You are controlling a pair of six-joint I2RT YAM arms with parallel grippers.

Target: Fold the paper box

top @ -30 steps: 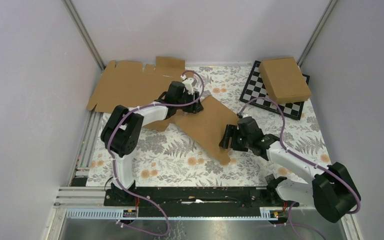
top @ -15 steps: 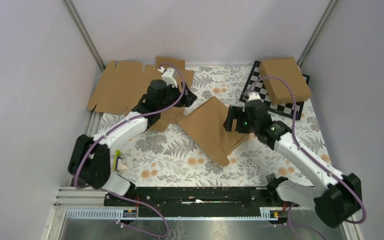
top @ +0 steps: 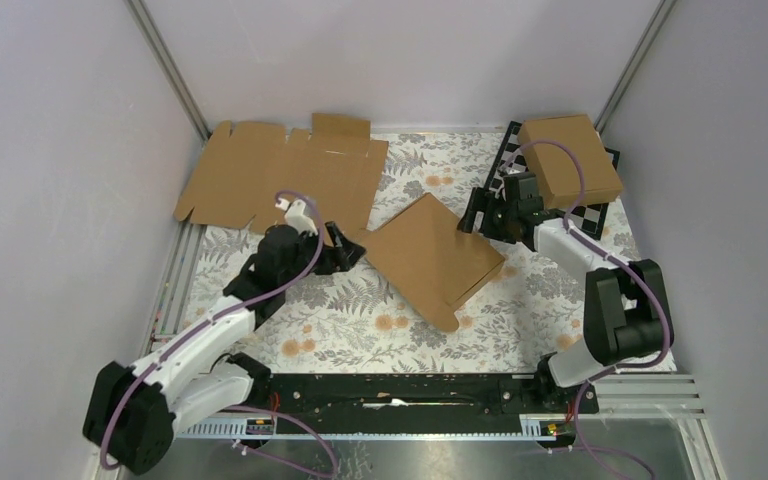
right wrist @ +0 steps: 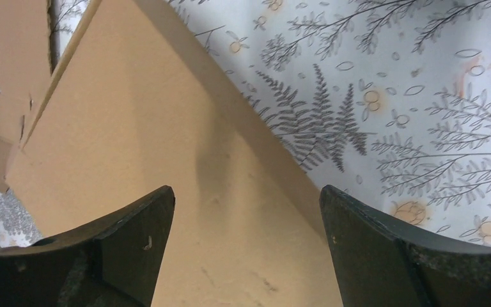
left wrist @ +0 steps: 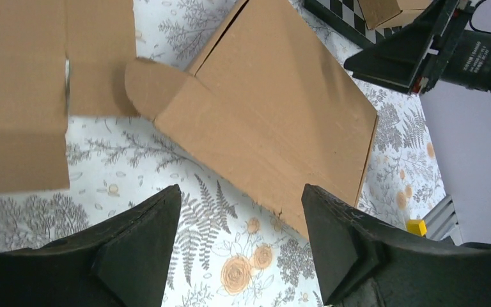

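The paper box (top: pixel 430 262) lies closed just left of the chessboard (top: pixel 508 182), left gripper (left wrist: pixel 241 190) and right gripper (right wrist: pixel 246 190) both spread empty beside it. Best tuck the protruding tab (left wrist: pixel 150 86) while bracing the chessboard-side corner.

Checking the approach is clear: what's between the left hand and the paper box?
Only a strip of floral tablecloth, seen in the left wrist view between the open left hand and the paper box's near edge.
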